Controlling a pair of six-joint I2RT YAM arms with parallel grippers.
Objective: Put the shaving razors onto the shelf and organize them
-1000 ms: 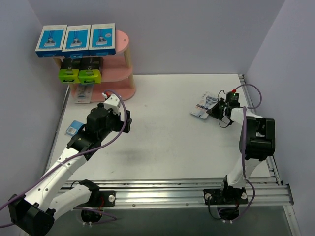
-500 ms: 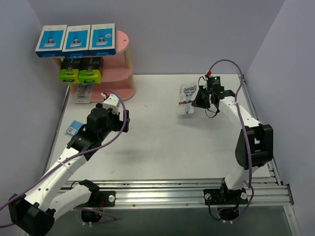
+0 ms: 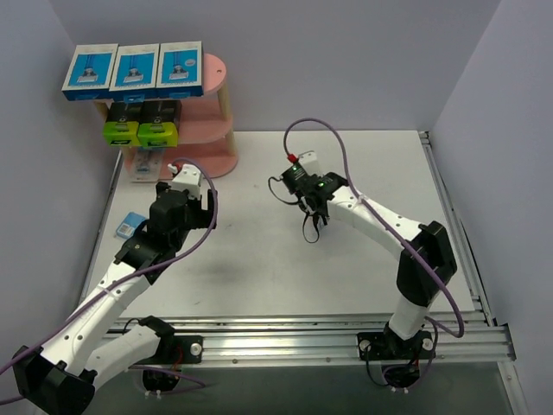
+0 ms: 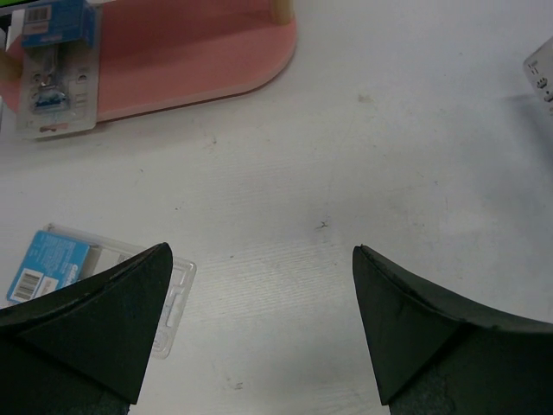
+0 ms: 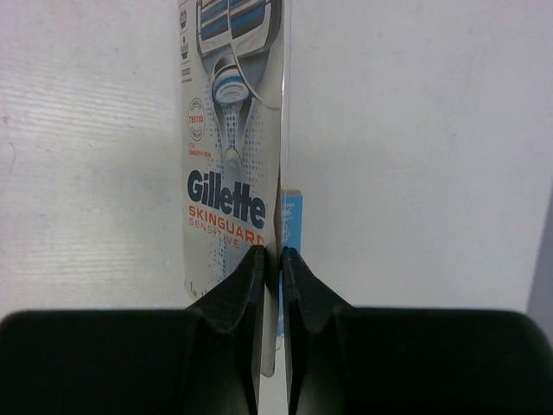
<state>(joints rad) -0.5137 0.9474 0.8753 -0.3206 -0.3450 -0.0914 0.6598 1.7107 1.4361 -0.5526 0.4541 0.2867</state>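
Observation:
My right gripper is shut on a white Gillette razor pack, held edge-up above the table. In the top view it hangs over the table's middle back, right of the pink shelf. Three blue-and-white boxes stand on the top board and two black boxes with lime ends on the middle one. A blister pack lies on the bottom board. My left gripper is open and empty, well above the table in front of the shelf. Another blister pack lies by its left finger.
The blister pack on the table lies near the left edge, beside the left arm. The grey walls close in at the left, back and right. A metal rail runs along the front edge by the arm bases.
My right arm has swung from the table's right side to the middle back, carrying the Gillette pack towards the shelf. My left gripper has shifted slightly left.

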